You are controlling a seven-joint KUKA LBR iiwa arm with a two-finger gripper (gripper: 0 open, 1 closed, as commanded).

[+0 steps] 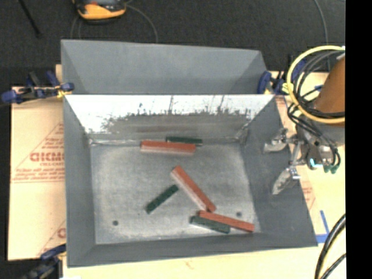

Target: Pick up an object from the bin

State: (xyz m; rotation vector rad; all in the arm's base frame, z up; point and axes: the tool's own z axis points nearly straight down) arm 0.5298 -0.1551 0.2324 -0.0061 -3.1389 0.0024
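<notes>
Hanging wide apart, my jaws have nothing between them. They sit over the slanted right wall of the grey bin (78, 185), not over the flat floor where the things are.

The things closest to me are a red stick (229, 221) and a dark green stick (210, 226), lying flat and touching each other in the front right corner. A bit further in is a long pink-red stick (193, 189), lying on a slant in the middle, with another green stick (161, 198) just beside its left end. Far off, by the back wall, lie one more red stick (168, 147) and one more green stick (184, 139), close together.

I think I have not picked one yet. If I go straight down from here, I will bump the slanted wall. The sticks are thin and flat, so my jaws could slip off the top. The two in the corner touch, so I might grab both, or push one away.
</notes>
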